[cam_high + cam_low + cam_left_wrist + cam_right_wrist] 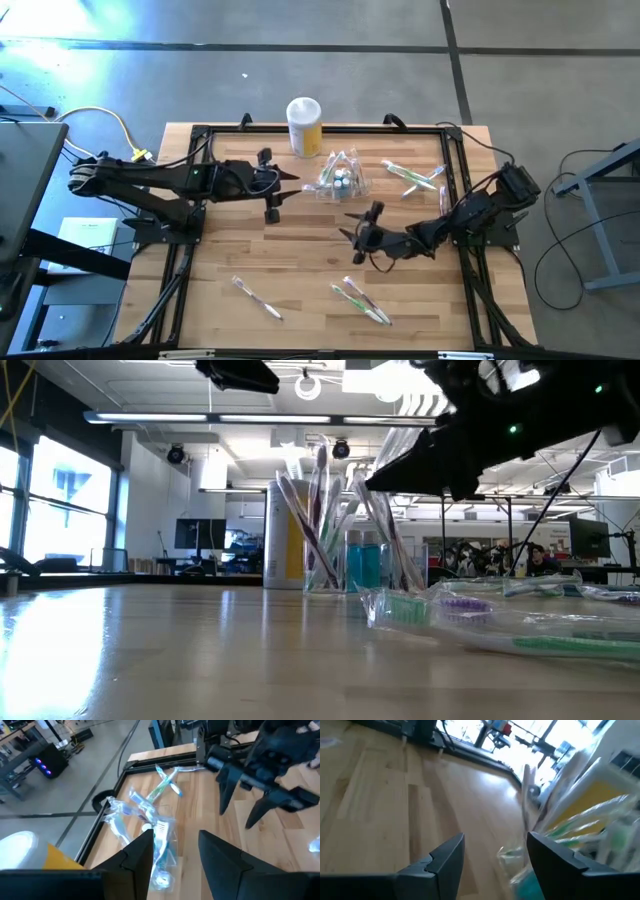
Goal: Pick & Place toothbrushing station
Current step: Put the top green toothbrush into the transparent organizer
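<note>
The toothbrushing station (338, 178) is a small clear plastic holder that stands on its base on the wooden table and has several wrapped toothbrushes sticking up out of it. It also shows in the low view (345, 555). My left gripper (283, 185) is open and empty just left of the station, pointing at it; the station lies beyond its fingers in the left wrist view (150, 827). My right gripper (355, 232) is open and empty, just nearer than the station, which shows beside its fingers in the right wrist view (580, 840).
A yellow canister with a white lid (304, 125) stands at the far edge, behind the station. Loose wrapped toothbrushes lie to the station's right (412, 178), near the front left (257, 297) and near the front middle (360, 300). A black frame (200, 135) borders the table.
</note>
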